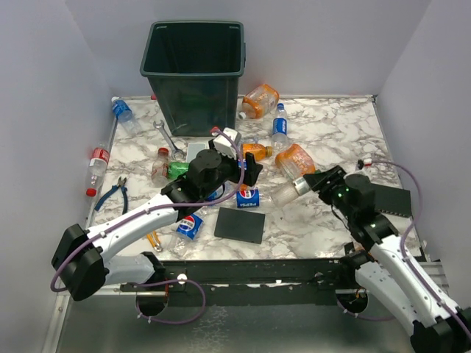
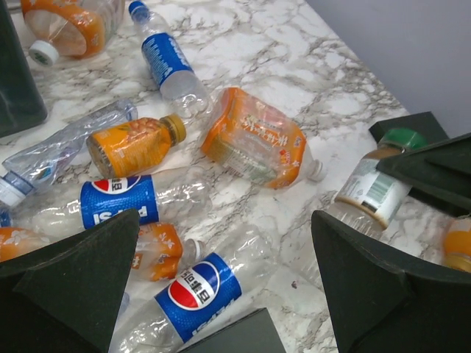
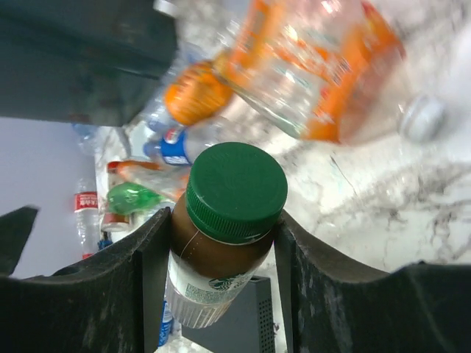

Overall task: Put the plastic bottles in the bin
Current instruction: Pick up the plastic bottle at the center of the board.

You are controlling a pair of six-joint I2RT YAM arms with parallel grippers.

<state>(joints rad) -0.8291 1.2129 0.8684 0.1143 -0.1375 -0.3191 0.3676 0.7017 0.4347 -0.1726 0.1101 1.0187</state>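
My right gripper [image 3: 221, 224] is shut on a clear bottle [image 3: 221, 243] with a green cap, brown neck and white label. From above, the right gripper [image 1: 318, 181] holds that bottle [image 1: 289, 190] low over the marble, right of centre. My left gripper [image 2: 228, 294] hangs open above a Pepsi bottle [image 2: 195, 290], touching nothing. Its place in the top view is mid-table [image 1: 246, 170]. A crushed orange bottle [image 2: 254, 140], a small orange bottle [image 2: 136, 143] and a blue-labelled bottle [image 2: 165, 59] lie beyond. The dark green bin [image 1: 193, 66] stands at the back.
A wrench [image 1: 168, 137] and blue-handled pliers [image 1: 114, 195] lie on the left. A flat black plate [image 1: 240, 224] sits near the front. More bottles [image 1: 259, 101] lie at the left edge [image 1: 96, 165] and beside the bin. Grey walls close in three sides.
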